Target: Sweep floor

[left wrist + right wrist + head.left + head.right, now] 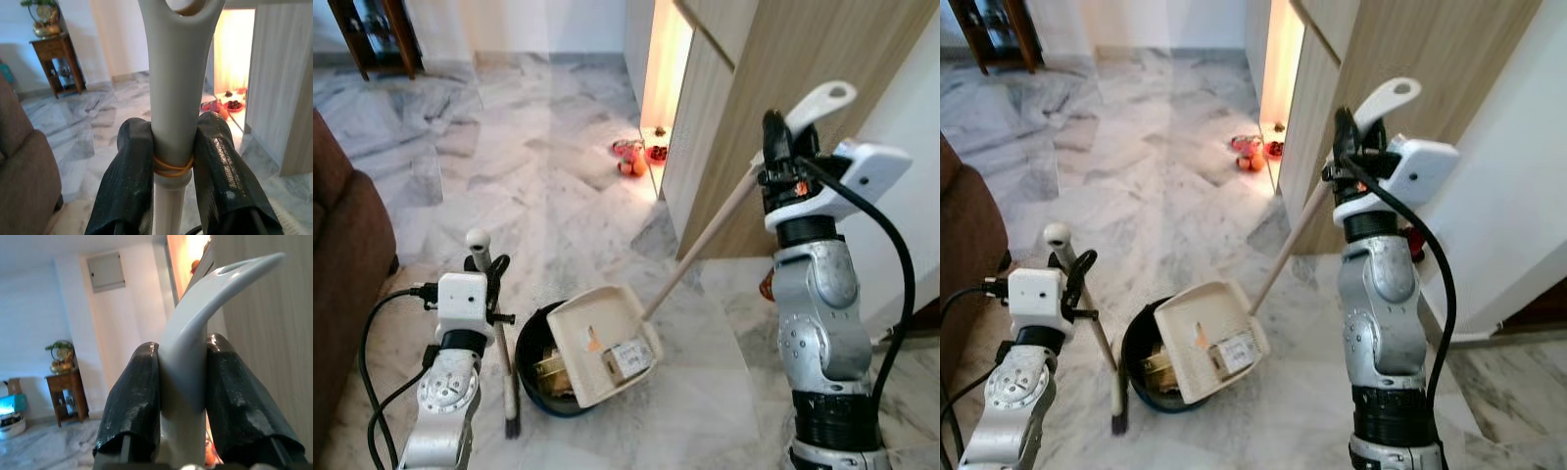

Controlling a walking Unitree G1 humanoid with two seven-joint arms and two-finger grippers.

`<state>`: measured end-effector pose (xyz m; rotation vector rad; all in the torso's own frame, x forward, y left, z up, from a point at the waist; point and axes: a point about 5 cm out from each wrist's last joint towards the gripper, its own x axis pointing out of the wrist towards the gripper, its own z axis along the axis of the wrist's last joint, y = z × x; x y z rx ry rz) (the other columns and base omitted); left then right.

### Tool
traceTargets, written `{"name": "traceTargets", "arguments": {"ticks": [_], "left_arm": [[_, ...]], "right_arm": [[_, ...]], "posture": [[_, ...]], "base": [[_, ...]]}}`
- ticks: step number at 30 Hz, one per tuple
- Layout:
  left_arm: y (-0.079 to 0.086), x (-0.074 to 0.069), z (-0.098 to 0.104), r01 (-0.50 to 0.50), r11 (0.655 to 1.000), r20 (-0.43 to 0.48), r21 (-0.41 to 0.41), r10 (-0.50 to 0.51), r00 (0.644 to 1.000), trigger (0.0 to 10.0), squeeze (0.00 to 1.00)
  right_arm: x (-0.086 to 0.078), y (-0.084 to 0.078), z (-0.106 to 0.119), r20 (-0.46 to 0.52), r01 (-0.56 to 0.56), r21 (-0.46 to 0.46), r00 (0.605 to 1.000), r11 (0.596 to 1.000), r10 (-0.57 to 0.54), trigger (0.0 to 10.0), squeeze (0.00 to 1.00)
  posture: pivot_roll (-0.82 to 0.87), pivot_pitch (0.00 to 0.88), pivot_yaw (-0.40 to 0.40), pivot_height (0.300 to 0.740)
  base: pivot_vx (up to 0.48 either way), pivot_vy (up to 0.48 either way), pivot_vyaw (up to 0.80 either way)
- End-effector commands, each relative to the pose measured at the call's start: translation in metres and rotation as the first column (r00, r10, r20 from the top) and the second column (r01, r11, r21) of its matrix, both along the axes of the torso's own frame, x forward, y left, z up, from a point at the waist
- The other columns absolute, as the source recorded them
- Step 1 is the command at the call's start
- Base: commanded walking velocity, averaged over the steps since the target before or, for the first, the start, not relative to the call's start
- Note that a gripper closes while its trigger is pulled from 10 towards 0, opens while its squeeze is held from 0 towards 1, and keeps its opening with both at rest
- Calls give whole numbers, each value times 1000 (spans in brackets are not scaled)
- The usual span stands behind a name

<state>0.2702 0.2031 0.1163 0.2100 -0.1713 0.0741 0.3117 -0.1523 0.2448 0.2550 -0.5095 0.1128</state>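
Nearest us, our left pincer (168, 161) pinches the grey handle of the broom (499, 323), which stands upright just beside the black bin (530, 343), brush end on the marble floor (509, 166). Our right pincer (183, 396) is clamped on the curved grey handle top of the dustpan (602, 343), whose long pole slants down from beside the wooden cabinet (754, 88). We note the cream pan tilted over the bin's mouth, rubbish lying in it.
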Motion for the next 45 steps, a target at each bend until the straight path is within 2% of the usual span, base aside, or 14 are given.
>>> {"name": "traceTargets", "arguments": {"ticks": [1, 16, 25, 33, 45], "left_arm": [[-2, 1, 8, 14, 1000, 41, -5, -13, 999, 10000, 0], [-5, 1, 8, 24, 1000, 36, 1, -24, 999, 10000, 0], [-4, 1, 8, 25, 1000, 34, 2, -25, 999, 10000, 0], [-4, 1, 8, 24, 1000, 34, 2, -24, 999, 10000, 0], [-5, 2, 8, 25, 1000, 33, 1, -25, 999, 10000, 0]], "right_arm": [[-6, -1, 16, 80, -5, 20, 997, 1000, 3, 10000, 0], [-6, -1, 14, 68, -5, 23, 998, 1000, 3, 10000, 0], [-10, 10, 18, 109, -44, -55, 993, 998, 50, 10000, 0], [-10, 11, 17, 107, -48, -52, 993, 997, 54, 10000, 0], [-9, 10, 15, 91, -52, -40, 994, 998, 56, 10000, 0]], "posture": [[87, 48, -43, 740], [84, 49, -42, 740], [85, 52, -40, 740], [86, 52, -40, 740], [86, 52, -40, 740]], "base": [[0, 0, 0], [0, 0, 0], [0, 0, 56], [0, 0, 652], [0, 0, 0]]}}
